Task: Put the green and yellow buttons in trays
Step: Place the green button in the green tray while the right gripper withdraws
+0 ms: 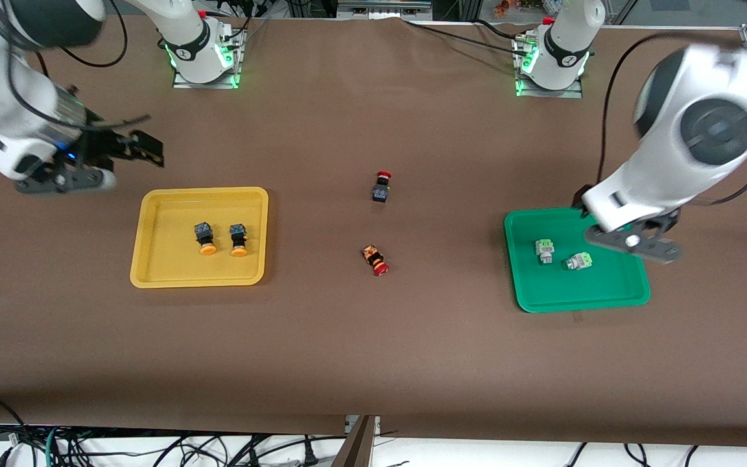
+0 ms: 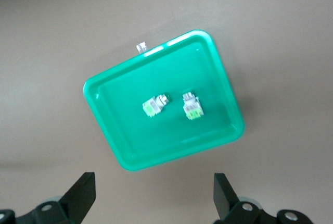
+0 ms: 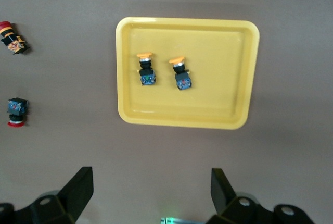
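The yellow tray [image 1: 166, 263] holds two dark buttons with orange-yellow caps [image 1: 205, 238] [image 1: 238, 239], side by side; the right wrist view shows the tray [image 3: 223, 78] and both buttons [image 3: 146, 70] [image 3: 180, 73]. The green tray [image 1: 581, 292] holds two pale green-and-white buttons [image 1: 545, 251] [image 1: 578, 261], also in the left wrist view [image 2: 156, 105] [image 2: 191, 106] on that tray [image 2: 156, 140]. My left gripper [image 1: 636, 241] [image 2: 154, 182] is open and empty, raised over the green tray's edge. My right gripper [image 1: 143, 148] [image 3: 151, 179] is open and empty, raised over bare table beside the yellow tray.
Two dark-bodied switches with red caps lie on the brown table between the trays, one [image 1: 381, 186] farther from the front camera, one [image 1: 375, 259] nearer. They also show in the right wrist view [image 3: 13, 41] [image 3: 16, 112]. The arm bases stand along the table's back edge.
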Controlling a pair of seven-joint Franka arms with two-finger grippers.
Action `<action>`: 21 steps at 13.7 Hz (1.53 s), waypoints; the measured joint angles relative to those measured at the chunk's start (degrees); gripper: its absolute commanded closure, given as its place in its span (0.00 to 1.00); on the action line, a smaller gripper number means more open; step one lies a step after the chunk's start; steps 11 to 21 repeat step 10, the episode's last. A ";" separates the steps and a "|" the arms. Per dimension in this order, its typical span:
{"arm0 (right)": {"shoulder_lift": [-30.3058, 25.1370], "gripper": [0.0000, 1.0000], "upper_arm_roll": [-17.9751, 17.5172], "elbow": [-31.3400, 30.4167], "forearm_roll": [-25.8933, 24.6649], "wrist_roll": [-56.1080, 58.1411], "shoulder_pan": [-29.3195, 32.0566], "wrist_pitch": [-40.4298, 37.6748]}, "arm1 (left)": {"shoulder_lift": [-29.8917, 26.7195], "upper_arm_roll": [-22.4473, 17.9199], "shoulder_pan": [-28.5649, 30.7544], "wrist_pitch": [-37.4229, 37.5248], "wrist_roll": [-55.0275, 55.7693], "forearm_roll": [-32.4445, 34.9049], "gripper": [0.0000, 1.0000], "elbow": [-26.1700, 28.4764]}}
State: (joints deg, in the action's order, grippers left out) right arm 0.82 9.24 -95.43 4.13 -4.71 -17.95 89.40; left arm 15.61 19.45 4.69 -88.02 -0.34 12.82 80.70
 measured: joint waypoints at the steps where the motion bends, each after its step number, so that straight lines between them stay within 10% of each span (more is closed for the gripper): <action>1: -1.56 0.00 -0.40 -0.40 -0.68 0.08 0.85 -0.84 | -1.28 -1.86 0.10 1.56 -0.01 -2.65 0.00 -1.82; 6: -3.61 0.01 -4.51 -1.83 -3.94 0.14 3.90 -0.57 | -14.41 -15.28 -3.28 -3.63 -0.38 -7.35 0.00 10.93; 10: -0.57 0.00 -4.69 1.48 -3.94 0.08 3.97 0.02 | -19.01 -15.72 -3.92 -5.37 -0.32 -10.91 0.00 18.52; 21: -0.57 0.00 -4.69 1.48 -3.94 0.08 3.97 0.02 | -19.01 -15.72 -3.92 -5.37 -0.32 -10.91 0.00 18.52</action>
